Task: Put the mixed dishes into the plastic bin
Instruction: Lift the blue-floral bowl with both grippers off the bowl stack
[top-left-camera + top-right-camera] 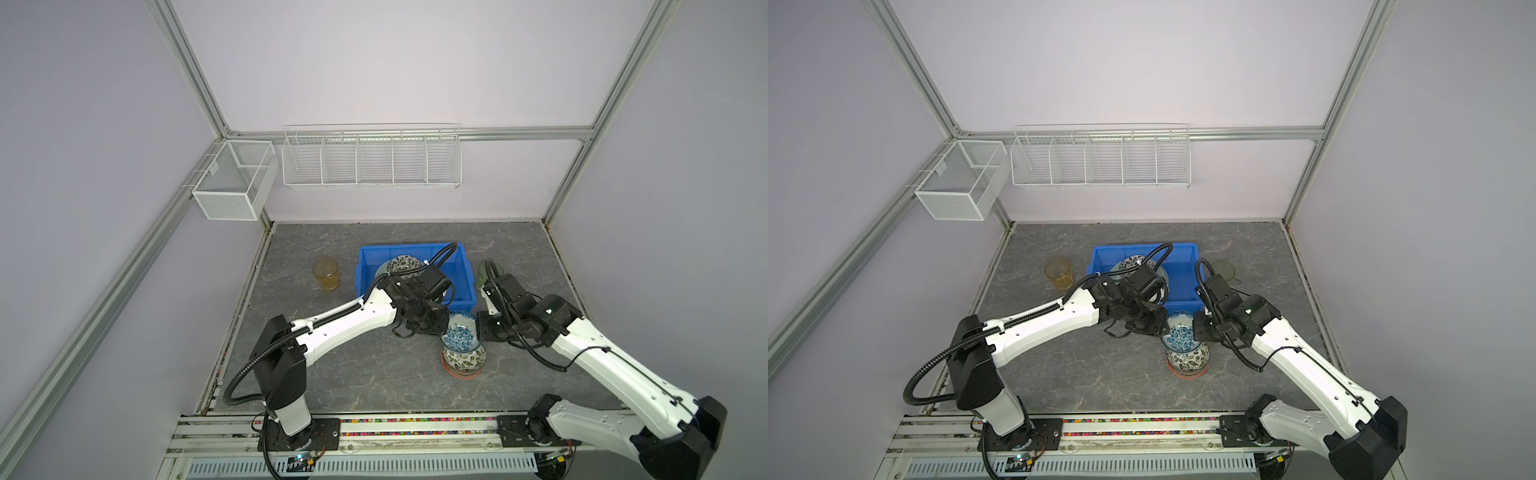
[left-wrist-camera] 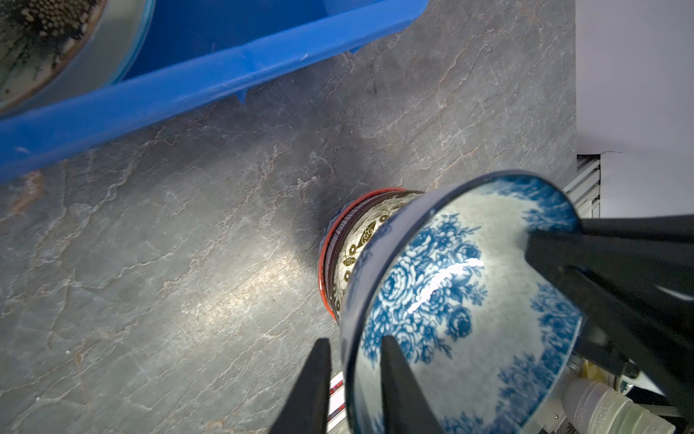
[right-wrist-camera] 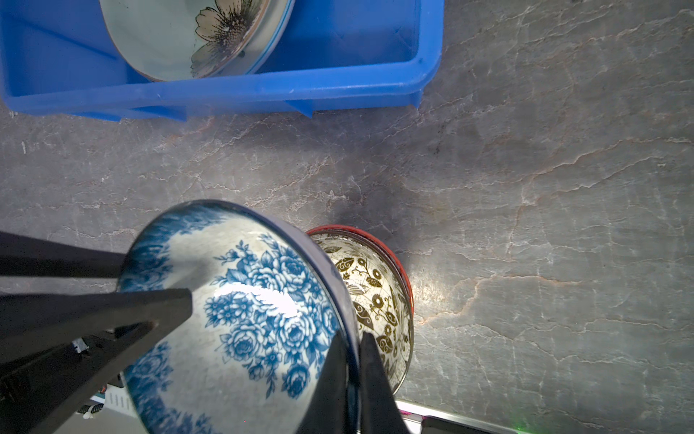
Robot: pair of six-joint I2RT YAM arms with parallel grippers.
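Blue-rose bowl (image 3: pixel 244 300) hangs tilted between my two claws, over the other bowls. Its glossy white glaze is printed with blue roses and edged by a dark blue rim. My right claw (image 3: pixel 353 336) is clenched on that rim, one thin black finger inside the round wall and one outside, both pressed flat against it. My left claw (image 2: pixel 355 340) straddles the opposite side of the rim with its tapered fingers drawn narrow, but a sliver shows beside the outer finger, so I cannot tell whether it is gripping. Beneath the bowl stands a cream bowl (image 3: pixel 379 300) covered in dark olive leaves and scrolls, nested in a red-rimmed bowl (image 2: pixel 326 255) with fine ribbing outside. Both sit on the grey table (image 1: pixel 332 374), whose matte surface is veined like stone. Just behind them lies the plastic bin (image 3: pixel 263 90), a bright blue rectangular tub with a smooth flared lip and small ribs under it. Inside it lies a pale green plate (image 3: pixel 161 37) with a dark-centred flower, and in both top views a small black-and-white bowl (image 1: pixel 403 264) rests on it. An amber glass cup (image 1: pixel 325 273), clear and straight-sided, stands on the table left of the bin, and a green glass cup (image 1: pixel 1223 268) stands right of it.
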